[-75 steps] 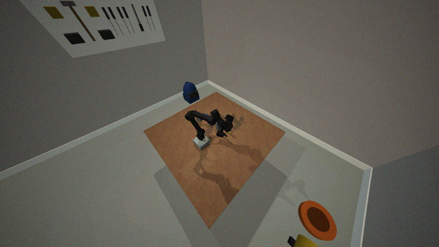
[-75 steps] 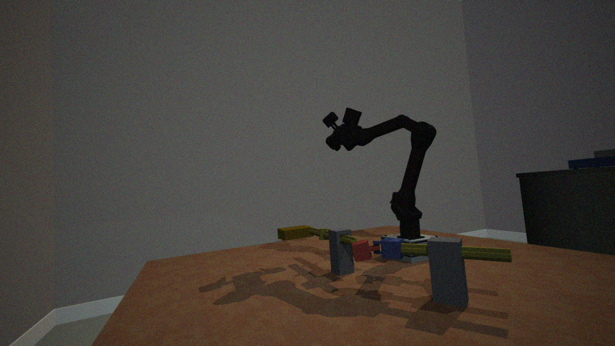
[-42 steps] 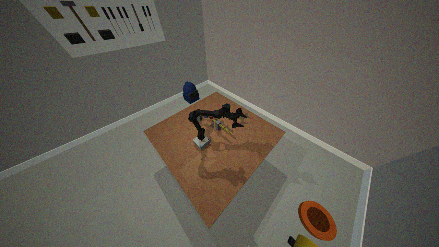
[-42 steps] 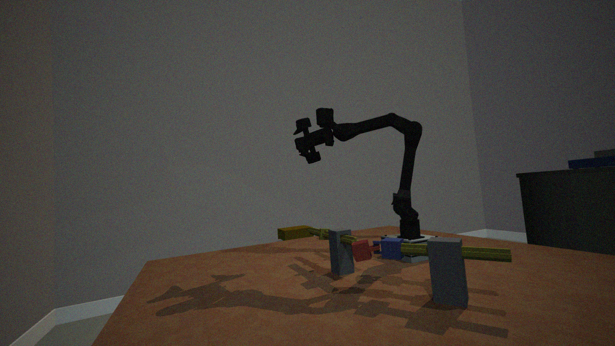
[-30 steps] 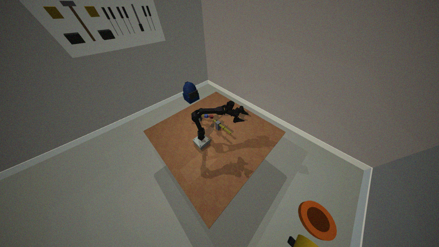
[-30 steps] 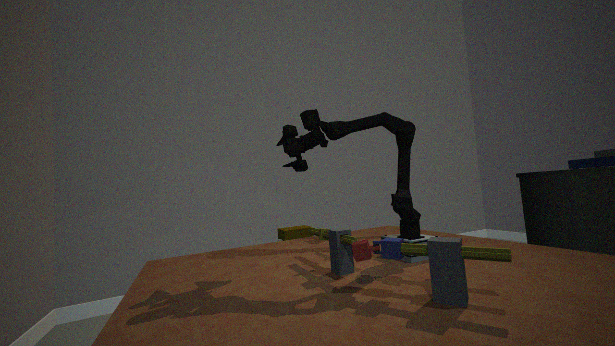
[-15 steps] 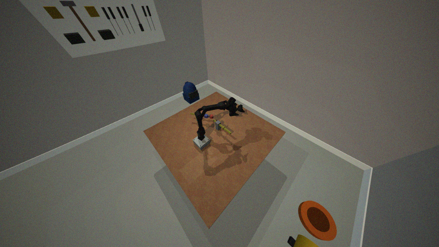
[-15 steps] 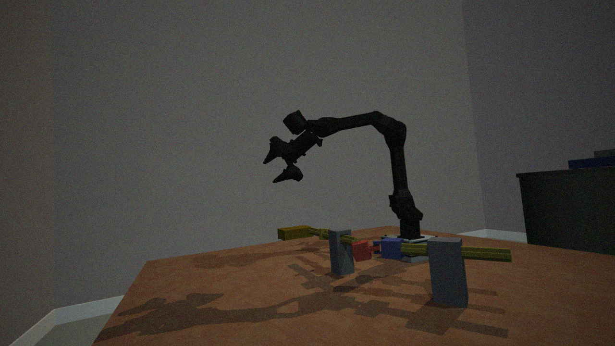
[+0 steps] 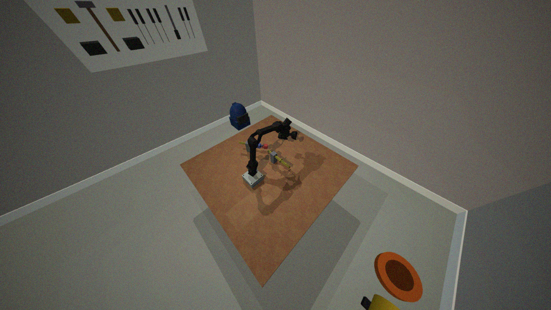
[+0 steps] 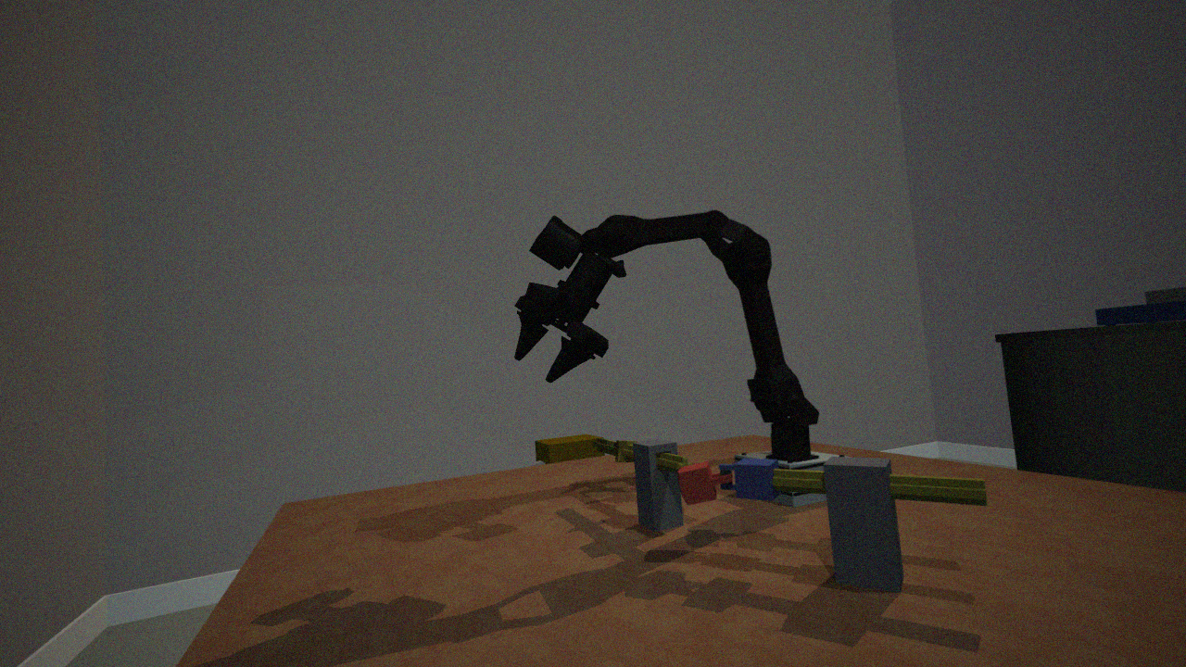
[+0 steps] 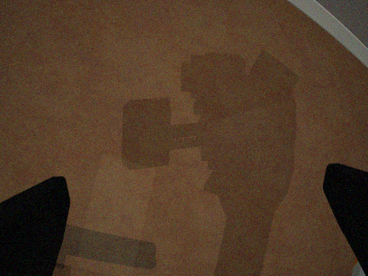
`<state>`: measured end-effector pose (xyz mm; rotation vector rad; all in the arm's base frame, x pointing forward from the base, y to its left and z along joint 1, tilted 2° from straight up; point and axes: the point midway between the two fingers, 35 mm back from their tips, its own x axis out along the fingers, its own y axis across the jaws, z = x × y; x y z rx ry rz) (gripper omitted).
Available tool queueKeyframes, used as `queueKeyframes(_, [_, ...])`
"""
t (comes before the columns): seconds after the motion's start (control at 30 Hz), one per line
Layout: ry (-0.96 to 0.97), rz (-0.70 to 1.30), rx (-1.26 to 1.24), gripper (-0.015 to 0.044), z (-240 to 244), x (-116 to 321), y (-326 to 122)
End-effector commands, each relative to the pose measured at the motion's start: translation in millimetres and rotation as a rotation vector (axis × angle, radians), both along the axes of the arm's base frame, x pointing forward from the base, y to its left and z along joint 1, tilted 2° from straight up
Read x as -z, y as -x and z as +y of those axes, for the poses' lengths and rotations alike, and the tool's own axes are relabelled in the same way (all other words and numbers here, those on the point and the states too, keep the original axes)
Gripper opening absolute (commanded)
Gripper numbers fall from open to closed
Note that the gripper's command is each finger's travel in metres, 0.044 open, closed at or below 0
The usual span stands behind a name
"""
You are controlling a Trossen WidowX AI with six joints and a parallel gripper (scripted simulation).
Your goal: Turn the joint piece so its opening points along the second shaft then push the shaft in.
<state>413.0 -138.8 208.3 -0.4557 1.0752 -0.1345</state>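
My gripper is open and empty, high above the table and pointing down, away from the shafts. The red joint piece hangs beside the blue hinge part on the first yellow shaft, held in a grey block. The second yellow shaft passes through the other grey block. Its near end is close to the red piece; whether they touch, and where the opening faces, I cannot tell. The wrist view shows neither shaft.
The brown table top carries the arm's base plate and arm shadows. A blue helmet-like object stands beyond its back left edge. A dark cabinet stands at the right in the exterior view.
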Motion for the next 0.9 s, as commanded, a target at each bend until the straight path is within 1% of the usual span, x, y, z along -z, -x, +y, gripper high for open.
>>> queueKeyframes(0.0, [-0.128, 0.064, 0.042, 0.0440, 36, 19, -4])
queueKeyframes(0.3, [-0.334, 0.231, 0.182, 0.0440, 111, 45, 7])
queueKeyframes(0.6, [-0.440, 0.429, 0.374, 0.0440, 179, 61, 34])
queueKeyframes(0.87, [-0.444, 0.444, 0.390, 0.0440, 183, 62, 36])
